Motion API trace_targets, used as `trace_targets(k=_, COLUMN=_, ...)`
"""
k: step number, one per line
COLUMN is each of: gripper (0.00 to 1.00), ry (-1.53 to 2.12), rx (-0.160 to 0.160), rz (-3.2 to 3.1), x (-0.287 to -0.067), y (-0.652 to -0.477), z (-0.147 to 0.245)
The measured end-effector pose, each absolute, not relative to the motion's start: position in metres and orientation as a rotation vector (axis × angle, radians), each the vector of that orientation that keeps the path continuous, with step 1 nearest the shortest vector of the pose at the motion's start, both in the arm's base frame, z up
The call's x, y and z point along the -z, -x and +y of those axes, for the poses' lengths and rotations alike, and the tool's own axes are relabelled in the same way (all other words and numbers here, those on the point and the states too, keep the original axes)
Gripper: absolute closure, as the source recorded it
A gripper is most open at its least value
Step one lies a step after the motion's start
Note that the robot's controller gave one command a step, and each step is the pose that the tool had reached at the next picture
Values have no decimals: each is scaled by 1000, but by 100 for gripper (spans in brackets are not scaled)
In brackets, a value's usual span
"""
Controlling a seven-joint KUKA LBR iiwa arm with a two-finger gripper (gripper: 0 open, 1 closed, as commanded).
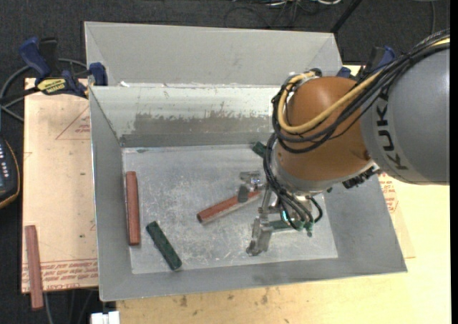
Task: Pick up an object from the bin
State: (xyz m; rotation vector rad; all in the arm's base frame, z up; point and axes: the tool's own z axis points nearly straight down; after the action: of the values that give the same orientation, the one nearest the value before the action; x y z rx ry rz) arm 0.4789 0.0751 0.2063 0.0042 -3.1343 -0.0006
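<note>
claw: low over the floor of the bin, under the arm's orange cover; i cannot tell whether it is apart or together, and nothing shows clamped in it.
stick: the nearest thing, just left of the claw; slim and reddish-brown, lying flat and aslant, with one of the claw's pale metal fingers at the end closest to the claw; i cannot tell whether that end touches the claw.
stick, handling: looks stiff and light, probably wood or plastic; it should not bend or crush, but a smooth thin shaft could twist or slide in a loose hold.
stick, where to hold: across its narrow width, near the middle of the brown length, so that it hangs level; the metal end looks the more slippery and would leave the long end drooping.
stick, risk: it lies flat on bare metal, so a closing claw may push it along the floor instead of taking it.
green bar: well left of the claw, dark, short, flat and aslant; likely stiff too.
red bar: farthest left of the claw, long, lying along the left wall, near the green bar but apart from it.
</note>
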Motion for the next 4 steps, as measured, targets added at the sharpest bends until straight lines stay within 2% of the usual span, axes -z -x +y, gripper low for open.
trace_targets(k=1, gripper=0, ry=2, rx=4, rz=-3146, x=-68, y=-504, z=106)
trace_targets(k=2, gripper=100, ry=8, rx=3, rz=-3143, x=-72, y=-504, z=105)
trace_targets(k=3, gripper=100, ry=607, rx=3, rz=-3087, x=-180, y=-517, z=97)
trace_targets(k=4, gripper=0, ry=605, rx=1, rz=-3085, x=-179, y=-516, z=97)
